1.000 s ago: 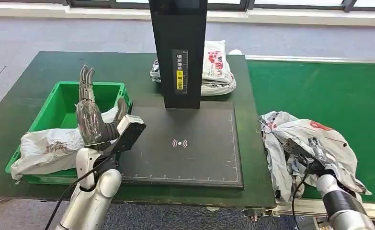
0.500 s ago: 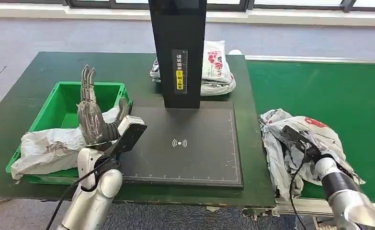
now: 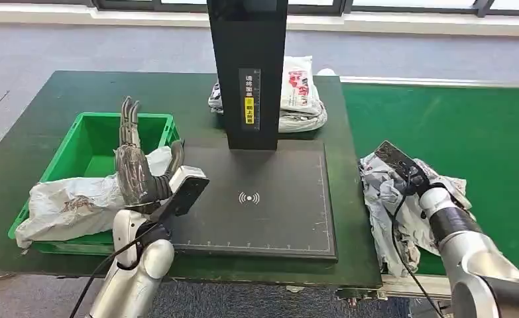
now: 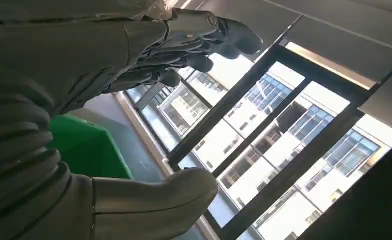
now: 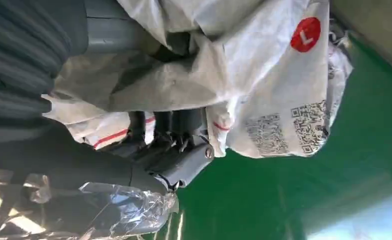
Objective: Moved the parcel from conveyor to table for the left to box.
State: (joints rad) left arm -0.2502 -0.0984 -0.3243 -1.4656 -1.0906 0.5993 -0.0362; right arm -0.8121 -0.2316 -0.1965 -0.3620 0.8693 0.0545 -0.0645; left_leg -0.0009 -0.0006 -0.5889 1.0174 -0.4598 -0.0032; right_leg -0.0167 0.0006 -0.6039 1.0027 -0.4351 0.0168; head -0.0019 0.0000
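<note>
Parcel (image 3: 402, 205): crumpled grey poly bag on conveyor (image 3: 468, 126), at its edge beside bench (image 3: 44, 106)
Right hand (image 5: 173, 145): grasping parcel, bench lying leftward
Left hand (image 3: 134, 165): released, fingers upright by green bin (image 3: 77, 142)

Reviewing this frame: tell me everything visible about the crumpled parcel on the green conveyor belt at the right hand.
The crumpled white-and-grey plastic parcel bag lies at the near left edge of the green conveyor belt, beside the dark table. It looks like thin, wrinkled film with red and dark print; the right wrist view shows a red round sticker and printed square codes on it. The right hand grips it, fingers buried in its folds. Whether it is lifted clear of the belt cannot be told.
</note>
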